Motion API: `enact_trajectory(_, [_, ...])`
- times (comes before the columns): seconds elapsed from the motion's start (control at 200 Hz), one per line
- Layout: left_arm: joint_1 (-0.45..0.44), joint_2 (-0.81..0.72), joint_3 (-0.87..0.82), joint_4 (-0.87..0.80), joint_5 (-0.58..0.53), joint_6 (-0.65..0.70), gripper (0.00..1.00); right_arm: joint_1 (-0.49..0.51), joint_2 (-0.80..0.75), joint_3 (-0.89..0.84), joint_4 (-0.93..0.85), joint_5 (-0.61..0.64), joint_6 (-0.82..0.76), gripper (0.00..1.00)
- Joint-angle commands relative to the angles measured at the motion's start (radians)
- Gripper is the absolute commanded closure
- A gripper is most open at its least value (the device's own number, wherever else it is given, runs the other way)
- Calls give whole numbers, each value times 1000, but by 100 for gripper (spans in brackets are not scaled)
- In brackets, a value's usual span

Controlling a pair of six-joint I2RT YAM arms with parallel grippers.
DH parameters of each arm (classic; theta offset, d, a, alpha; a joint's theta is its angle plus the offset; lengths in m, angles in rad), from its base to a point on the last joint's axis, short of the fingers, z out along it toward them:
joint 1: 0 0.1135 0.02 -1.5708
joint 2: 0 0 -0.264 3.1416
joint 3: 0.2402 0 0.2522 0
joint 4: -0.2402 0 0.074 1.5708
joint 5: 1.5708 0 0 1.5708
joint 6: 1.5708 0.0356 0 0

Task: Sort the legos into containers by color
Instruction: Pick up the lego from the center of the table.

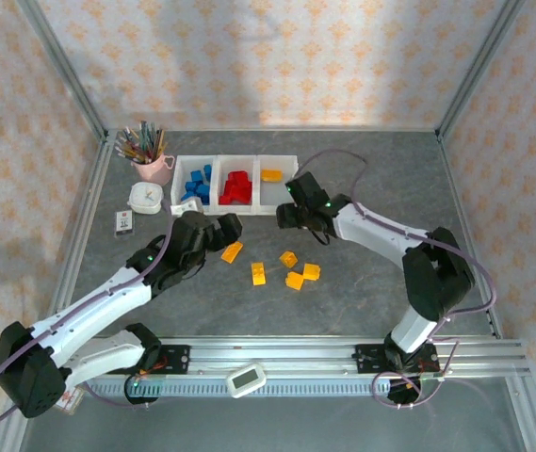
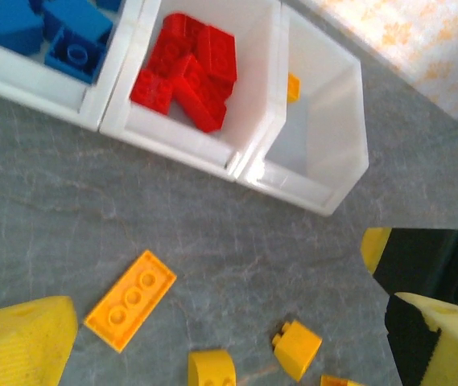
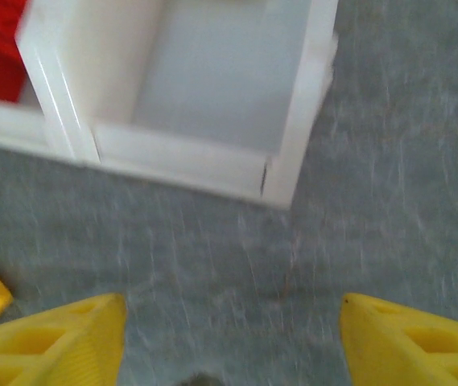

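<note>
Three joined translucent white plastic bins [image 1: 277, 196] sit in a row at the far middle of the grey stone-look surface [image 1: 362, 292]. We note blue plastic bricks [image 1: 198, 182] in the left bin, red plastic bricks [image 1: 236, 187] in the middle bin, and one yellow-orange brick [image 1: 271, 175] in the right bin. Five loose yellow-orange bricks [image 1: 295, 280] lie on the surface in front of the bins, between the two arms. One of them is a flat oblong yellow-orange plate [image 2: 130, 299].

Left pincer [image 2: 233, 314]: yellow fingers spread wide, pinching nothing, over the loose bricks, with the plate just beside its left finger. Right pincer [image 3: 233, 310]: fingers spread apart, bare surface between them, just in front of the right bin's near corner; this view is blurred.

In the top view the left arm [image 1: 107, 301] has its black wrist between the blue bin and the plate. The right arm [image 1: 390, 235] has its wrist over the right bin's front corner.

Around: a pink cup of pencils [image 1: 154, 168] stands just left of the bins. A round white object [image 1: 145, 198] sits in front of it, and a small white-and-black item [image 1: 124, 222] is nearer still; we cannot tell what either is. A white handheld device [image 1: 247, 379] rests on the metal rail [image 1: 456, 350] at the near edge.

Room: pale wallpaper [image 1: 277, 56] with an orange floral print, and metal frame posts [image 1: 60, 66] at the corners.
</note>
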Motion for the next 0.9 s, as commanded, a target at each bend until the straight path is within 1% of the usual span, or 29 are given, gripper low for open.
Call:
enact_trajectory(0.0, [-34, -35, -46, -10, -3, -52, 1, 26, -51, -71, -54, -3, 10, 29])
enact_trajectory(0.12, [-80, -50, -89, 6, -22, -88, 1, 56, -46, -134, -65, -11, 7, 26])
enact_trajectory(0.27, [-109, -48, -138, 43, -19, -127, 1, 86, -29, -191, -50, -29, -6, 25])
enact_trajectory(0.536, [-116, -50, -164, 35, -39, -156, 1, 136, 16, -198, -24, -48, -16, 24])
enact_trajectory(0.751, [-117, -58, -162, 12, -52, -156, 1, 148, 45, -178, -7, -79, -39, 25])
enact_trajectory(0.896, [-116, -63, -161, -1, -62, -155, 1, 150, 68, -161, 4, -87, -44, 29])
